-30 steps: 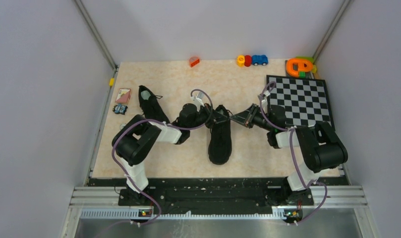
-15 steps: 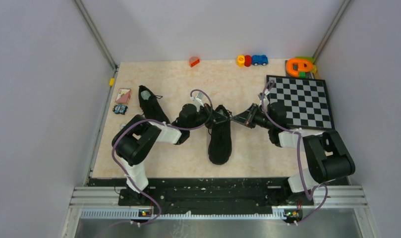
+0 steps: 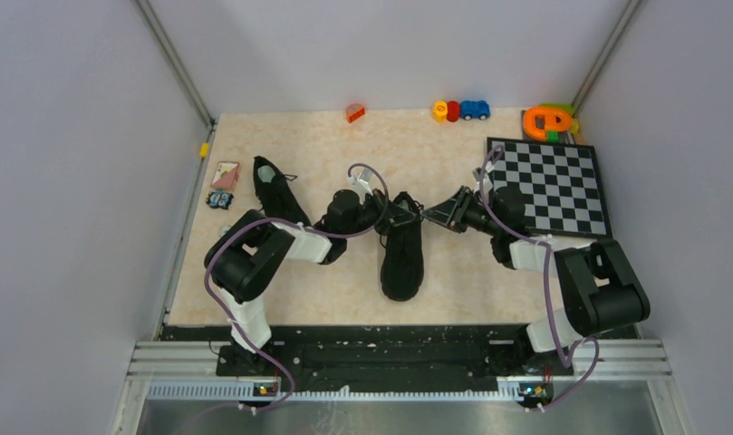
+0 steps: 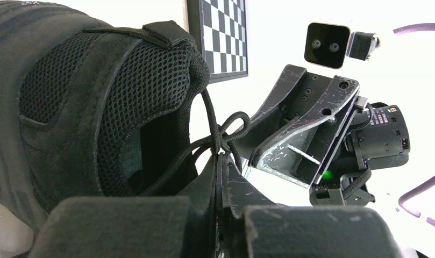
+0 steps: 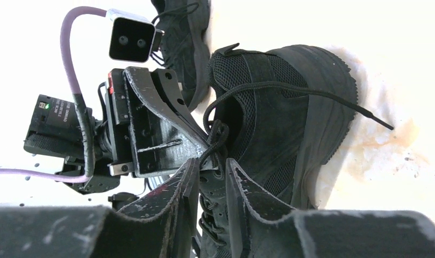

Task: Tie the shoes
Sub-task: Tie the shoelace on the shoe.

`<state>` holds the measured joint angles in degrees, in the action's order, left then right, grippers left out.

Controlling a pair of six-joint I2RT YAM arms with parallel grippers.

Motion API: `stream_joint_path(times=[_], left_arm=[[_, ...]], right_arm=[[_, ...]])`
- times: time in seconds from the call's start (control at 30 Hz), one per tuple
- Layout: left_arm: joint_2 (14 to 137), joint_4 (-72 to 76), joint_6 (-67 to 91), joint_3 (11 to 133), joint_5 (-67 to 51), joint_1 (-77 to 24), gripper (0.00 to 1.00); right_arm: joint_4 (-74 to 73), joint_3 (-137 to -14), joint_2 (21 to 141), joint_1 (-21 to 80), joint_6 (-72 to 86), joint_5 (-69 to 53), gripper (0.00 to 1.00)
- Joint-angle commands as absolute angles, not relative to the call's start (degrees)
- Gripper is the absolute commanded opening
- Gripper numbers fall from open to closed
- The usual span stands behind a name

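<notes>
Overhead, a pale marbled desk carries two black sneakers. The centre shoe lies in the middle, and the second shoe lies well to its left, beside the left arm. Both arms meet at the far end of the centre shoe, by its opening. The left pincer is clenched on a thin black lace, which runs from a small knot down into the seam between its fingers. The right pincer faces it, just beside it. Its jaws are parted a little; the lace passes through the gap, unpinched. A loose lace end trails over the shoe's side onto the desk. A chessboard lies to the right.
</notes>
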<state>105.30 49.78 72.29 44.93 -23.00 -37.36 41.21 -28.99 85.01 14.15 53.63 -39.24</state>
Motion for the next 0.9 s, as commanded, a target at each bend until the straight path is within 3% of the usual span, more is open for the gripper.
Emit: stream_joint_path(times=[0.0,0.27,0.4,0.53,0.87], left_arm=[[104.24,50.89,71.72,45.21,-25.14,-37.69,0.00],[104.09,50.98,71.59,45.18,-25.31,-37.62,0.00],[103.97,50.97,71.54,45.13,-25.24,-37.63,0.00],[103.97,51.05,71.53,45.13,-25.31,-37.62,0.00],[104.26,51.61,71.80,45.30,-25.65,-37.67,0.00]], right_arm=[[45.48,-29.69,85.87,14.89,54.75,-40.55,0.24],[46.30,-29.28,87.66,15.22,55.17,-40.48,0.26],[45.24,-28.93,87.43,15.28,54.46,-39.22,0.39],[48.44,-28.39,88.15,15.21,56.46,-40.33,0.17],[56.99,-27.84,92.28,16.15,62.22,-42.28,0.16]])
